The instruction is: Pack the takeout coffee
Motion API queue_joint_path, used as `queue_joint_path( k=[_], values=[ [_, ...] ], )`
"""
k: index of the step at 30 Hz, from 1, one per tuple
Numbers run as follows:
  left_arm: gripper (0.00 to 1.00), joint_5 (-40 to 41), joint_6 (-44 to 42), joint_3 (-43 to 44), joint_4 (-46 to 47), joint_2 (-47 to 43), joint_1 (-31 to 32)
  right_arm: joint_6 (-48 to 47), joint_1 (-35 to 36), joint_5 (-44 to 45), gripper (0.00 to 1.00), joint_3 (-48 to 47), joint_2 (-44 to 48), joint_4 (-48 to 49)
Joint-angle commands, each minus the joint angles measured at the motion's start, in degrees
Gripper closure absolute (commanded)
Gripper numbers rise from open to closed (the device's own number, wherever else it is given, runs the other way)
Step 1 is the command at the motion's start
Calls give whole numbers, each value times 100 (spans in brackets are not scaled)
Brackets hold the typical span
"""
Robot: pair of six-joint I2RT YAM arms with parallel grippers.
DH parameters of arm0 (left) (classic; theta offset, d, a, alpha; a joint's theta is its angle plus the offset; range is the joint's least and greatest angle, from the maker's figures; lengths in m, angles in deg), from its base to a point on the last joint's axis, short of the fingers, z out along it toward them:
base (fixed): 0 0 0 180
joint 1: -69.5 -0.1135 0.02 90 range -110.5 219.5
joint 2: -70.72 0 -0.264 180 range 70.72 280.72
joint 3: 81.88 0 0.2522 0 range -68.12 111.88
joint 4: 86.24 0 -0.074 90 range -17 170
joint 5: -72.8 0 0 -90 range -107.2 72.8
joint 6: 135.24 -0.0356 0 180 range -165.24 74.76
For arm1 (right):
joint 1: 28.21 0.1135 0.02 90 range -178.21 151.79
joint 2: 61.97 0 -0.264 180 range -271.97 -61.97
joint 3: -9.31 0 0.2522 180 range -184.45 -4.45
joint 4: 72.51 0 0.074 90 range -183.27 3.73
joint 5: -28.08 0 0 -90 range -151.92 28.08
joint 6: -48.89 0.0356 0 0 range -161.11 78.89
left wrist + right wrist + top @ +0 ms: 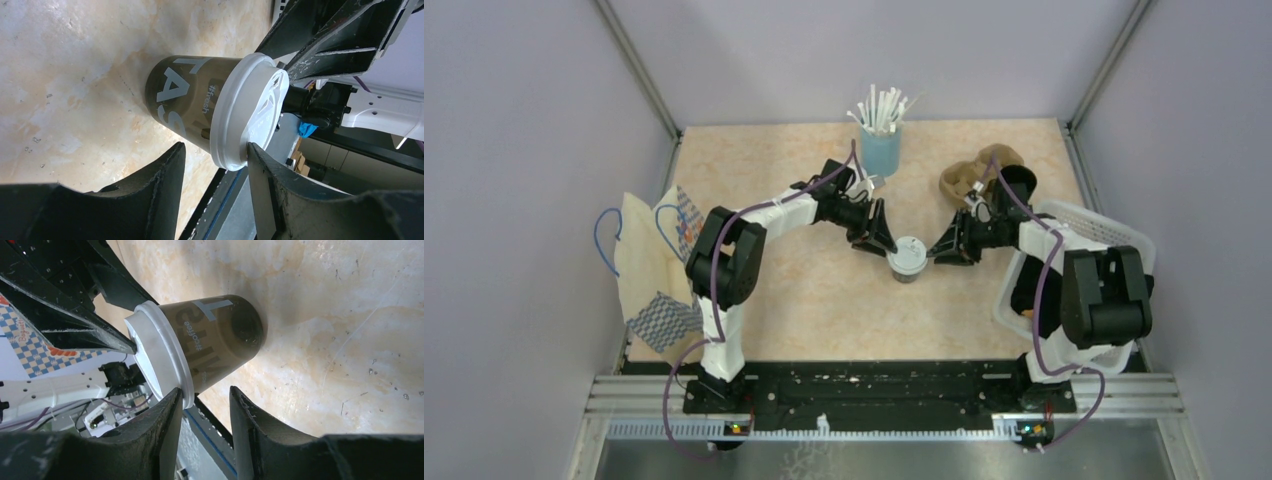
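Note:
The takeout coffee (907, 268), a dark brown cup (182, 97) with its white lid (250, 107) on, stands upright mid-table. My left gripper (885, 247) meets it from the left and my right gripper (935, 252) from the right. In the left wrist view the left gripper (214, 147) straddles the lid's rim: one finger (260, 170) touches the lid's top edge, the other stays clear of the cup wall. The right gripper (202, 392) stands the same way, one finger (167, 412) against the lid's (157, 357) rim, the other apart from the cup (220, 337). The left is part open, the right part shut.
A light-blue cup of white straws (880, 145) stands behind the coffee. A brown paper carrier (977, 172) lies at the back right. A white basket (1114, 228) sits at the right edge under the right arm. A cloth bag with checked print (656, 270) lies at the left edge.

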Motion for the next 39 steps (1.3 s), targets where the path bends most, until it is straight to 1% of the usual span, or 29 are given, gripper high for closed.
queue_joint_path(
  k=[1, 9, 13, 18, 23, 28, 32, 34, 39],
  values=[
    [46, 109, -108, -85, 61, 57, 1, -35, 30, 487, 62, 139, -176, 69],
    [49, 268, -242, -341, -10, 82, 1, -65, 35, 1121, 63, 496, -268, -100],
    [49, 265, -248, -324, -43, 32, 1, -209, 38, 1180, 63, 286, -178, -429],
    [41, 189, -216, 107, -142, -95, 1, -196, 37, 963, 60, -314, 131, -768],
    [32, 12, -97, 408, -97, -120, -1, -134, 37, 742, 58, -665, 143, -860],
    [28, -41, -59, 370, -1, -201, -2, -158, 33, 569, 52, -829, 148, -903],
    [27, 34, -160, 330, -113, -225, -14, -149, 62, 497, 43, -848, 193, -857],
    [26, 152, -274, 343, -231, -251, -16, -196, 80, 502, 38, -871, 220, -877],
    [24, 157, -345, 339, -302, -289, -38, -517, 293, 788, 27, -1112, 172, -1216]
  ],
)
